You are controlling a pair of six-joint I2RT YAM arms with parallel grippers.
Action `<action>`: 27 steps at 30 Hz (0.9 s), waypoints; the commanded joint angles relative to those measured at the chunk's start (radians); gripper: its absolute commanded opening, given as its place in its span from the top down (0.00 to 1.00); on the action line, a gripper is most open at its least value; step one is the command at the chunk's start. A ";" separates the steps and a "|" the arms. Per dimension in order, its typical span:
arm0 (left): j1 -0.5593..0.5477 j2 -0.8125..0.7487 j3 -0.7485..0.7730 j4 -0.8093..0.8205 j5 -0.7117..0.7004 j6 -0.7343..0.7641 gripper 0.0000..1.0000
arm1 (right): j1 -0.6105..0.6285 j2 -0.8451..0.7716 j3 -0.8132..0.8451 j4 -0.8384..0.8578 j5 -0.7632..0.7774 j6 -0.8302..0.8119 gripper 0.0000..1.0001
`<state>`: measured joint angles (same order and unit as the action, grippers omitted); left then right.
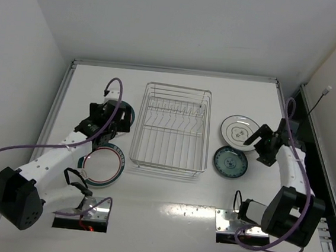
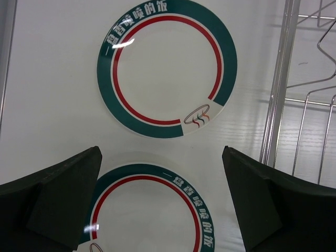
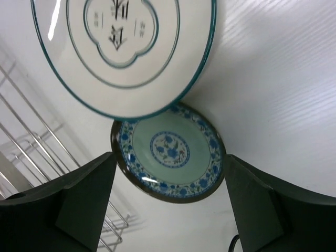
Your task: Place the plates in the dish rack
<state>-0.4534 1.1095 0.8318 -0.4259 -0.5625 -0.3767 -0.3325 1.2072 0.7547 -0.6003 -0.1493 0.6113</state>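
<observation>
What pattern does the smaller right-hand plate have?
Small round plate: pale green, blue floral border; clearest in right wrist view.

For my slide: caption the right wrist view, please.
Open right gripper over the teal plate, white plate next to it, rack at left.

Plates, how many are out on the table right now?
4. Left of the rack: a near green-rimmed plate and a far green-rimmed plate, partly under the left arm. Right of it: a white plate and a blue plate. None seem hidden.

Plates left and right of rack
</observation>
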 commanded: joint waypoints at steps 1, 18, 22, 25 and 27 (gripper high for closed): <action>0.010 0.030 0.043 0.007 0.013 -0.013 0.00 | -0.029 0.073 0.092 -0.035 0.107 0.010 0.20; 0.010 -0.116 0.030 -0.020 -0.068 -0.022 0.00 | -0.149 0.429 0.061 0.223 -0.317 0.125 0.38; 0.010 -0.128 0.030 -0.030 -0.086 -0.022 0.00 | -0.158 0.430 0.061 0.246 -0.242 0.175 0.40; 0.010 -0.137 0.030 -0.030 -0.086 -0.031 0.00 | -0.158 0.430 0.046 0.333 -0.214 0.232 0.40; 0.010 -0.137 0.030 -0.030 -0.086 -0.031 0.00 | -0.148 0.439 0.034 0.368 -0.181 0.280 0.46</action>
<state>-0.4522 1.0008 0.8406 -0.4652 -0.6266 -0.3935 -0.4847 1.6402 0.8017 -0.3454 -0.3775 0.8005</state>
